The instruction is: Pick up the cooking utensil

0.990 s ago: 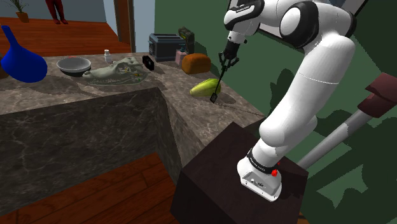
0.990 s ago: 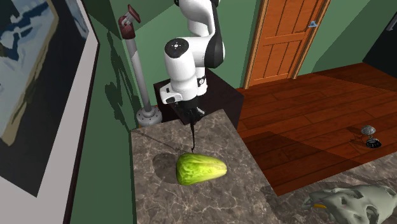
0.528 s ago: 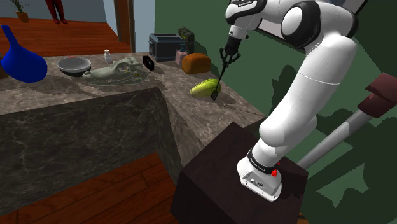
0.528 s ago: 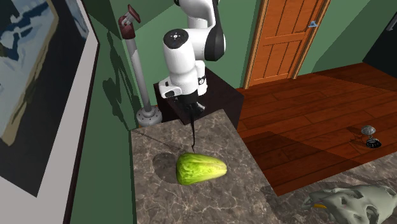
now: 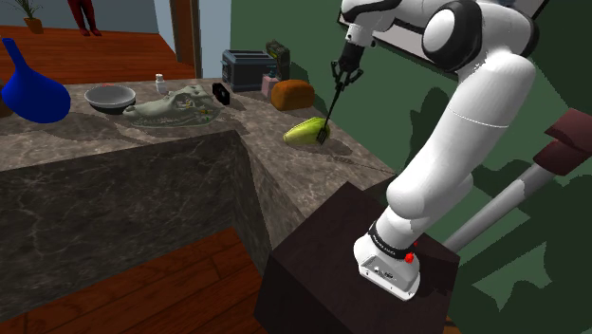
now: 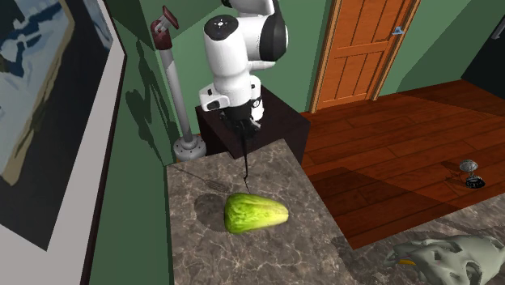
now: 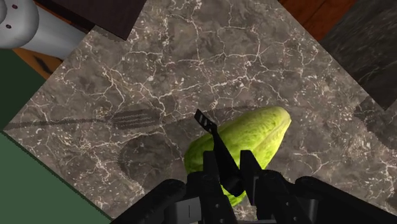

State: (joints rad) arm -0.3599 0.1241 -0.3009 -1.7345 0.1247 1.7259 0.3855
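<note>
The cooking utensil is a thin black slotted spatula [image 5: 329,116] that hangs handle-up from my gripper [image 5: 343,74], which is shut on the handle. Its head hovers just above the marble counter [image 5: 190,142], right beside a yellow-green vegetable [image 5: 304,130]. In the second exterior view the spatula [image 6: 245,166] dangles below the gripper [image 6: 242,133], just behind the vegetable [image 6: 255,214]. From the wrist, the gripper [image 7: 230,178] clasps the spatula [image 7: 213,143] in front of the vegetable [image 7: 257,137], and the spatula's shadow lies on the counter [image 7: 159,63].
Further along the counter stand a bread loaf [image 5: 291,93], a dark toaster [image 5: 249,68], a grey-green skull-like figure [image 5: 175,104], a grey bowl [image 5: 109,97] and a blue vase [image 5: 33,90]. The dark stand [image 5: 351,256] is below the counter's corner. A green wall lies behind.
My gripper has risen with the spatula held in it. The spatula's head has lifted off the counter and hangs higher beside the vegetable, which has not moved.
</note>
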